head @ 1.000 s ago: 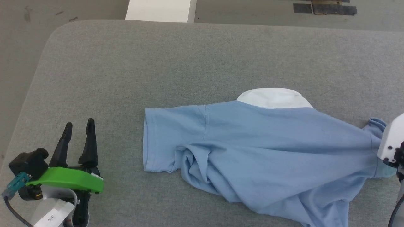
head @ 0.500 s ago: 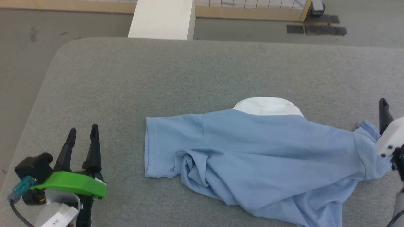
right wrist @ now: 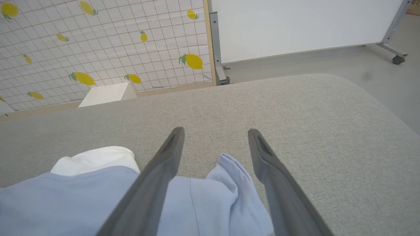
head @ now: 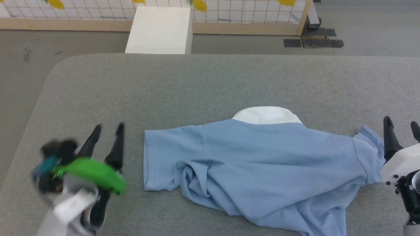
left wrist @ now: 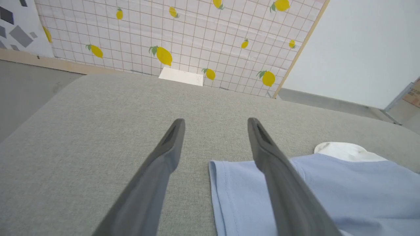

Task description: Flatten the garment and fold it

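Head camera looks down; wrist cameras skim low across the garment.

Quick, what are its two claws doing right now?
Left gripper: open, holding nothing.
Right gripper: open, holding nothing, by the light blue soft shirt.

Looking like a test lab, judging by the padded worktop, lemon-printed grid screen and wheeled white partition standing beyond the right pincer.

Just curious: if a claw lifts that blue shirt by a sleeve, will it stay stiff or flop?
Probably flop: the shirt lies bunched in soft folds near one sleeve. Likely light, lying thin on the grey table. Pushed, it would probably wrinkle, not slide.
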Controlling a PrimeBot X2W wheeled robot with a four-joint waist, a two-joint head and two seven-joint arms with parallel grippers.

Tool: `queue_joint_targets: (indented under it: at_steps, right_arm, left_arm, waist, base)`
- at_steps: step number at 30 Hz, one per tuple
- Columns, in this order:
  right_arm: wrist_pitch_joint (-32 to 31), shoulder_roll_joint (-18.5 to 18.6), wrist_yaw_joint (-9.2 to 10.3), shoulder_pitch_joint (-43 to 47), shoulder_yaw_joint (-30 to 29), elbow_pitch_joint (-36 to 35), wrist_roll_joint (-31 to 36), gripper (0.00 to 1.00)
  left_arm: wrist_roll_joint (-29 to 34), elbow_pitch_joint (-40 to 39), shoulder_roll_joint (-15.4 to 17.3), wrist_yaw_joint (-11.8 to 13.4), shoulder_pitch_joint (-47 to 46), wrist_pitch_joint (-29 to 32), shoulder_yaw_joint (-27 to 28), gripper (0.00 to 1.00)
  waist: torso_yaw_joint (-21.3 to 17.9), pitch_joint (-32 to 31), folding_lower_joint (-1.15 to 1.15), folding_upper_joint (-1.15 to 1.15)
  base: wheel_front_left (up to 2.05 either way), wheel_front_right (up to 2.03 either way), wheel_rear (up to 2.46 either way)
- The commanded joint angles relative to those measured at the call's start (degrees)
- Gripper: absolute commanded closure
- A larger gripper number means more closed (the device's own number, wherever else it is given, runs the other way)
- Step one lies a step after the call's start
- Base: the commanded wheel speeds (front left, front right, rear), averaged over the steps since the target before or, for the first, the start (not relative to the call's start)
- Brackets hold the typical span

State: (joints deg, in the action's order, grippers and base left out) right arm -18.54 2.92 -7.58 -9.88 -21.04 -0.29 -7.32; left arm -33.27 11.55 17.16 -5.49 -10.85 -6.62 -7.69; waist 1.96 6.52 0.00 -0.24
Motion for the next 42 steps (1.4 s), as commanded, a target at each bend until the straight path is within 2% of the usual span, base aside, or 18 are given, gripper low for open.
queue_joint_targets:
  at_steps: [1,5,8,12,15,22,26,27,28,37,42]
  right_arm:
    - [0.2,0.0,0.09,0.2,0.2,-0.5,-0.6,0.0]
    - [-0.3,0.0,0.09,-0.8,0.7,-1.0,-0.6,0.0]
    - [-0.4,0.0,0.09,-1.7,1.4,-1.5,-0.6,0.0]
    - [-0.5,0.0,0.09,-2.2,1.5,-2.0,-0.4,0.0]
    - [-0.3,0.0,0.09,-2.4,1.4,-2.3,-0.6,0.0]
    - [0.4,0.0,0.09,-3.0,1.5,-2.3,-1.1,0.0]
    - [0.7,0.0,0.09,-3.1,1.7,-2.1,-1.2,0.0]
    - [0.7,0.0,0.09,-3.2,1.8,-2.0,-1.2,0.0]
    - [0.7,0.0,0.09,-3.2,1.8,-1.9,-1.2,0.0]
    - [-1.8,0.0,0.09,-4.5,2.5,-2.3,1.3,0.0]
    - [-9.6,0.0,0.09,-8.5,3.2,-2.6,4.8,0.0]
  left_arm:
    - [0.7,0.8,0.8,-0.4,-3.9,2.8,-1.5,0.0]
    - [0.5,5.2,1.7,-1.1,-13.0,12.5,-5.7,0.0]
    - [0.1,10.0,2.9,-1.3,-19.4,22.7,-8.7,0.0]
    - [0.2,16.0,4.2,-0.2,-25.2,38.0,-11.9,0.0]
    - [0.7,18.3,5.3,0.8,-27.7,47.1,-14.0,0.0]
    - [0.6,20.4,6.3,0.5,-27.9,57.0,-17.2,0.0]
    - [-0.8,20.4,6.0,0.1,-26.1,58.2,-17.6,0.0]
    - [-1.1,20.2,5.9,0.1,-25.8,57.6,-17.4,0.7]
    - [-1.2,20.0,5.8,0.0,-25.4,57.0,-17.3,1.0]
    - [-6.5,16.5,4.9,-0.1,-23.2,50.4,-12.3,1.0]
    - [-9.6,10.7,5.9,0.4,-20.4,45.9,-7.9,1.0]
  waist:
    - [-0.7,1.2,0.0,0.24]
    - [-1.8,3.4,0.0,0.24]
    - [-3.1,5.3,0.0,0.24]
    - [-4.5,7.3,0.0,0.24]
    - [-5.2,8.6,0.0,0.24]
    - [-6.3,10.9,0.0,0.24]
    - [-6.4,11.3,0.0,0.24]
    - [-6.3,11.4,0.0,0.24]
    - [-6.2,11.5,0.0,0.24]
    - [-4.8,11.1,0.0,0.24]
    - [-4.7,11.4,0.0,0.24]
  base:
    - [0.0,0.0,0.0]
    - [0.0,0.0,0.0]
    - [0.0,0.0,0.0]
    - [0.0,0.0,0.0]
    - [0.0,0.0,0.0]
    - [0.0,0.0,0.0]
    - [0.0,0.0,0.0]
    - [0.0,0.0,0.0]
    - [0.0,0.0,0.0]
    - [0.0,0.0,0.0]
    - [0.0,0.0,0.0]
